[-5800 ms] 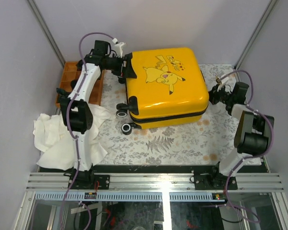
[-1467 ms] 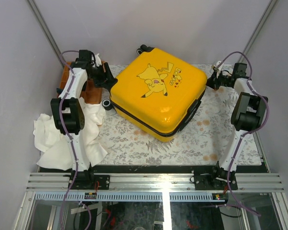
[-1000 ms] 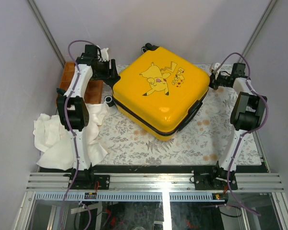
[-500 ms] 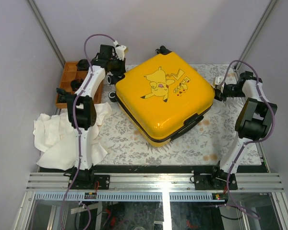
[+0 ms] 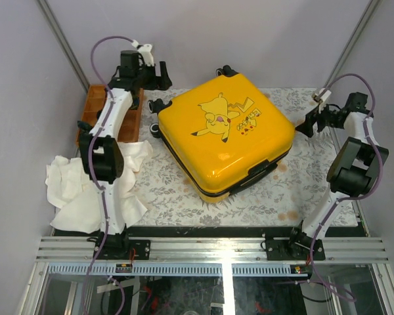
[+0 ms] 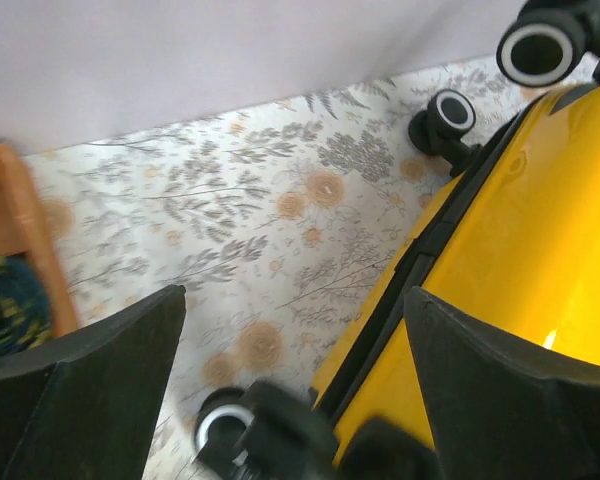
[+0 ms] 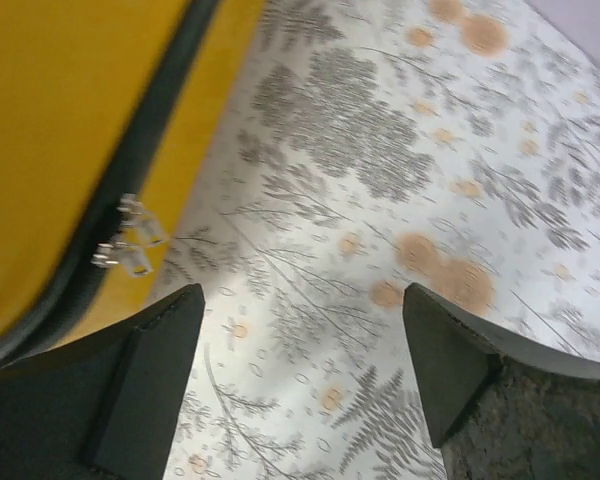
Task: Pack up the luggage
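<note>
The luggage (image 5: 226,134), a yellow hard-shell suitcase with a Pikachu print, lies closed and flat on the patterned tablecloth, turned at an angle. My left gripper (image 5: 161,75) hovers open beyond its far-left corner, by the black wheels (image 5: 156,105). In the left wrist view the left gripper (image 6: 292,292) is open over the cloth, with the luggage (image 6: 540,250) to its right and a wheel (image 6: 225,430) just below. My right gripper (image 5: 310,122) is open, just off the right corner. The right wrist view shows the right gripper (image 7: 302,290) empty over cloth, beside the luggage (image 7: 60,120) and its zipper pulls (image 7: 130,245).
An orange compartment tray (image 5: 92,108) stands at the far left, behind the left arm. A crumpled white cloth (image 5: 79,187) lies at the near left. Grey walls close in at the back and on both sides.
The right gripper has opened, and both grippers have drawn away from the luggage, the left toward the back, the right toward the right. The luggage has stayed in place.
</note>
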`<action>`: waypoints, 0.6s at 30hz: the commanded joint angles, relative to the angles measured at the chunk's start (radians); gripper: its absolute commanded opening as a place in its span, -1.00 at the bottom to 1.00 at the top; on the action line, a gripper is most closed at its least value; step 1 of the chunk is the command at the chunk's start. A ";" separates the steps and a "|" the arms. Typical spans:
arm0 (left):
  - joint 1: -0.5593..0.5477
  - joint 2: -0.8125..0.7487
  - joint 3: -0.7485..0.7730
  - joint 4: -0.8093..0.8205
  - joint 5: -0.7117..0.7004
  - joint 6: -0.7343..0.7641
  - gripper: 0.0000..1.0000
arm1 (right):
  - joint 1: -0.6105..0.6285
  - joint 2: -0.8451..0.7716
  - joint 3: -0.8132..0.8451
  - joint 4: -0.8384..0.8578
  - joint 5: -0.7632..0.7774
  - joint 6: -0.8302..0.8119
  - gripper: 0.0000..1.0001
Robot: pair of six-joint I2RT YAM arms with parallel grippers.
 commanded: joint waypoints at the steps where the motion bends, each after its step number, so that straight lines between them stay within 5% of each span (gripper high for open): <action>1: 0.099 -0.177 -0.072 0.050 0.000 -0.035 0.78 | -0.019 0.045 0.122 0.091 0.054 0.196 0.77; 8: 0.202 -0.446 -0.433 -0.010 0.194 -0.084 0.77 | 0.037 0.166 0.358 0.095 0.088 0.415 0.85; 13: 0.202 -0.629 -0.711 -0.071 0.360 -0.076 0.76 | 0.104 0.184 0.385 0.019 0.093 0.373 0.87; 18: 0.203 -0.771 -0.932 -0.102 0.364 -0.011 0.64 | 0.162 0.180 0.346 -0.089 0.105 0.258 0.88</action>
